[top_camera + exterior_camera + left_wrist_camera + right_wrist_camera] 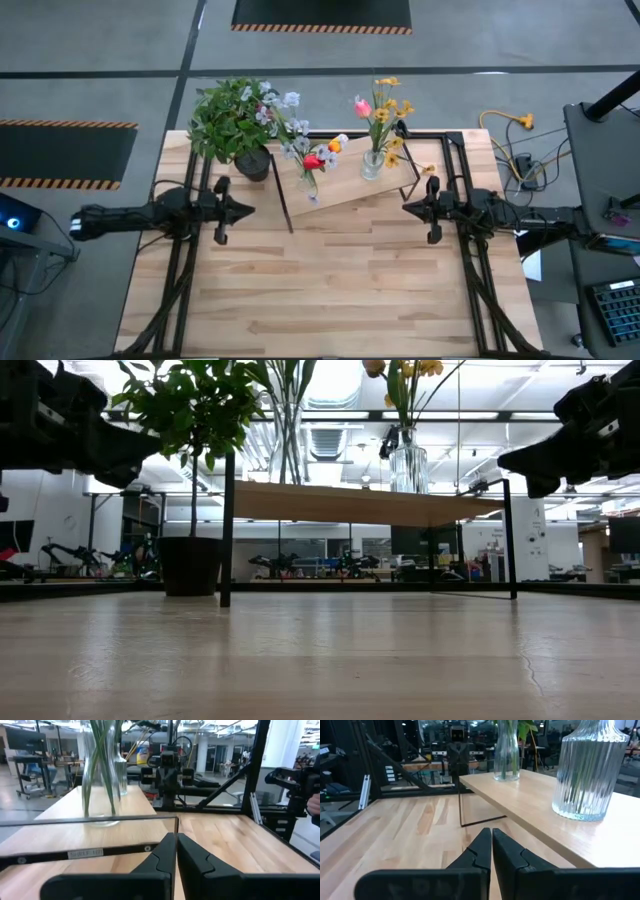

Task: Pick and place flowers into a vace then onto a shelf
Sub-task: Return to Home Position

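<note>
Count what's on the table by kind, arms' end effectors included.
Vases: 2 (left vase, right vase, both on the shelf)
Shelf: 1
Potted plant: 1
End effectors: 2 (left end effector, right end effector, both shut, clear of the shelf)
Total: 6
</note>
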Robot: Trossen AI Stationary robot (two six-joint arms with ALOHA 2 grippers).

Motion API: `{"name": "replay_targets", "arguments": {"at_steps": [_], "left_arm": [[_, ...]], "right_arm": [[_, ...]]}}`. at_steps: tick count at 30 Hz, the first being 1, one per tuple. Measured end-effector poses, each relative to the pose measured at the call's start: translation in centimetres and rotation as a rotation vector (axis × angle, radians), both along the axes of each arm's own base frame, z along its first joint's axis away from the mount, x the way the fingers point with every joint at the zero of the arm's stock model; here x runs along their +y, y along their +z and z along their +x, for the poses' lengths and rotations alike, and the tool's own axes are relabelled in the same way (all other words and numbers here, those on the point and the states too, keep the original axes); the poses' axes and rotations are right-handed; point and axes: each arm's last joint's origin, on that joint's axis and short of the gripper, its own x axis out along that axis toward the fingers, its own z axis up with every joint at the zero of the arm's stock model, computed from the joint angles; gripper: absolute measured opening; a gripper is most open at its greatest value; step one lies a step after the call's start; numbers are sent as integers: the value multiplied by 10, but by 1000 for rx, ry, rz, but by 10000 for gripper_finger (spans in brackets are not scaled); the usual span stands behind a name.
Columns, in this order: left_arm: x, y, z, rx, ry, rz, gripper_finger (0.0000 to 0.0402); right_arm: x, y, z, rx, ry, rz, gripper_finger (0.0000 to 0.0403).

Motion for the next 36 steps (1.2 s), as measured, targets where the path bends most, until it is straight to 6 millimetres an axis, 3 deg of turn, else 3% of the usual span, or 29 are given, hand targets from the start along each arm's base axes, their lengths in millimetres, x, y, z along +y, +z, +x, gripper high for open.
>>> {"name": "replay_targets", "arguments": {"at_steps": [7, 36], "left_arm": [[-1, 4, -6, -53, 1, 19, 0], [0, -8, 1, 87, 0, 8, 0]], "right_arm": [[0, 0, 0, -4, 0, 7, 8], [0, 2, 0, -30, -1, 107, 8]]}}
